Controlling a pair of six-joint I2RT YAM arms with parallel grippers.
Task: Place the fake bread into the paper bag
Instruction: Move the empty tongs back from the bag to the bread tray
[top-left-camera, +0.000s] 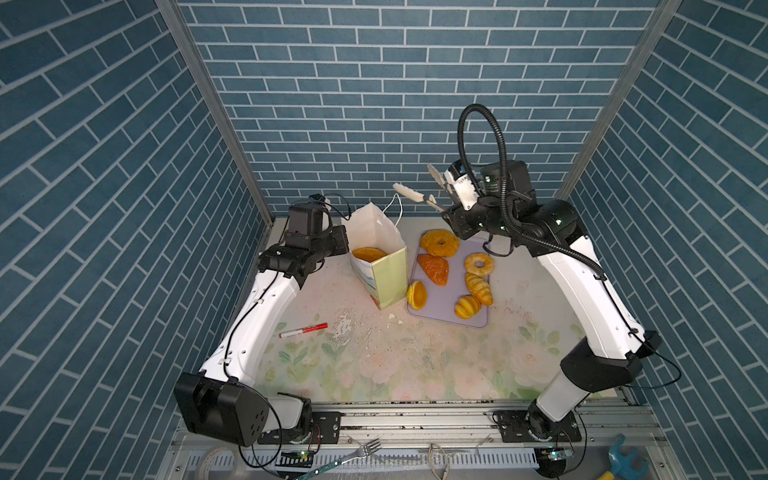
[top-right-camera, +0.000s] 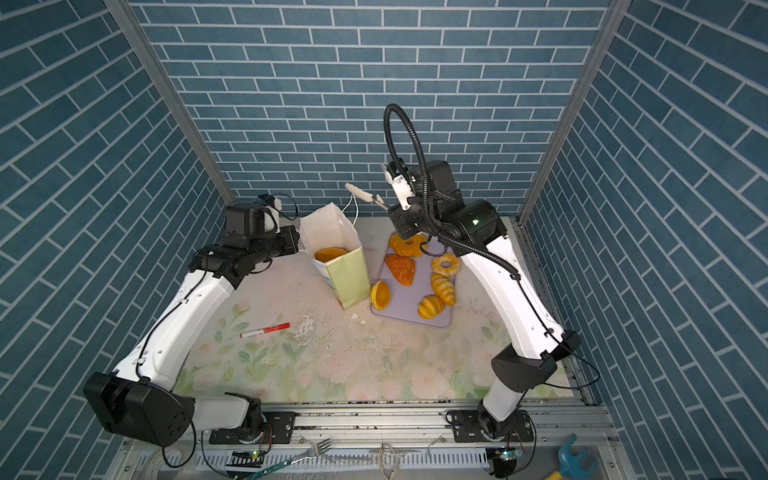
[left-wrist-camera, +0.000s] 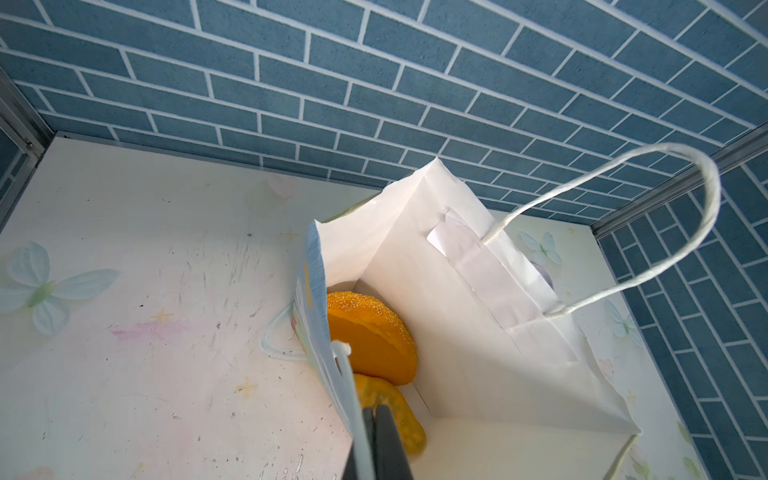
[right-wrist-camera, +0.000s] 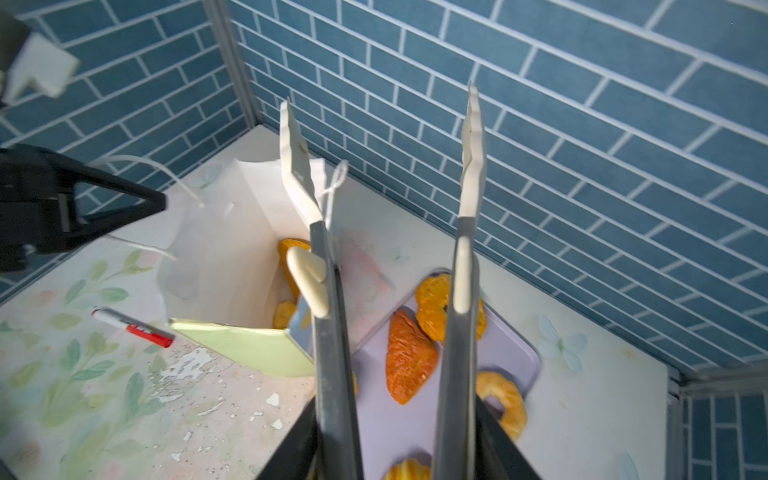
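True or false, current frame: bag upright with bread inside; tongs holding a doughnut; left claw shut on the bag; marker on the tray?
1. The paper bag stands upright with bread inside. True.
2. The tongs hold a doughnut. False: their tips are apart and empty.
3. The left claw is shut on the bag's wall. True.
4. The red marker lies on the tray. False: it lies on the table, apart from the tray.

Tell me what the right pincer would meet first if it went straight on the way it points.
Probably the blue brick back wall. The right pincer holds open tongs angled upward, tips above the far rim of the paper bag. Its cord handle sits near one tip, but depth is unclear.
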